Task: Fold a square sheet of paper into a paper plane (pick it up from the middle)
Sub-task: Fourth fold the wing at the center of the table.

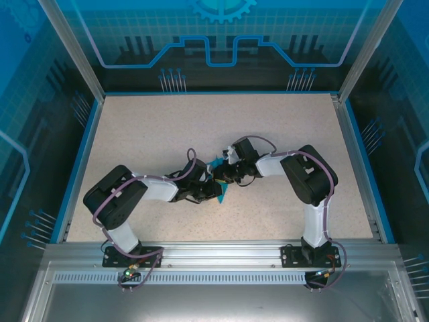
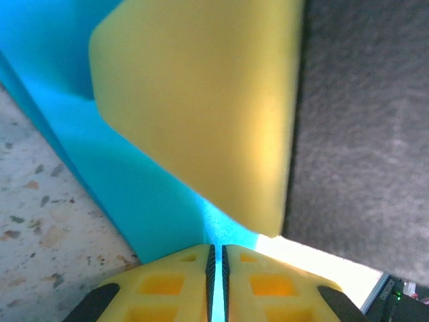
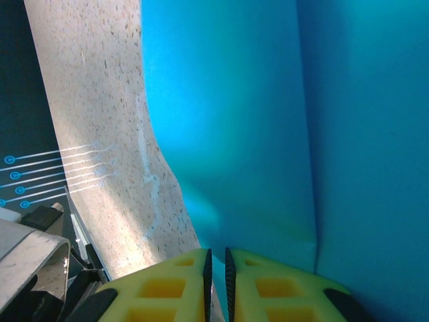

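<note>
Left hand (image 2: 216,258): clenched, the two yellow pads pressed together with a thin teal edge caught in the slit, so it is grasping the sheet of paper (image 2: 154,201). In the left wrist view a big yellow finger (image 2: 201,100), judged to be the other hand's, sits right against the paper just ahead.

Right hand (image 3: 216,261): pads also nearly touching. The teal sheet runs down to the slit, so it looks pinched, though the contact itself is hard to see. From there the paper rises as a bowed panel with a straight vertical crease line on its right side.

In the top view the left hand (image 1: 206,182) and right hand (image 1: 224,173) meet tip to tip at mid-surface. The sheet (image 1: 221,193) is bunched between them and mostly covered, with small teal corners poking out on the far and near sides. Whether the paper is lifted off the speckled surface (image 1: 147,134) or touching it, I cannot tell.

Step, as a judgement: mid-fold. Both hands hold the sheet, creases are in, and the near end already narrows to a dart-like point, so this is past the early folds.

Next move calls for:
- One hand keeps its pinch as an anchor.
- The other swings its flap over to line up with the crease.
- The flap is pressed down flat on the surface.

Risk: thin paper, so pulling the hands apart could tear it or slip it out of the grip.
</note>
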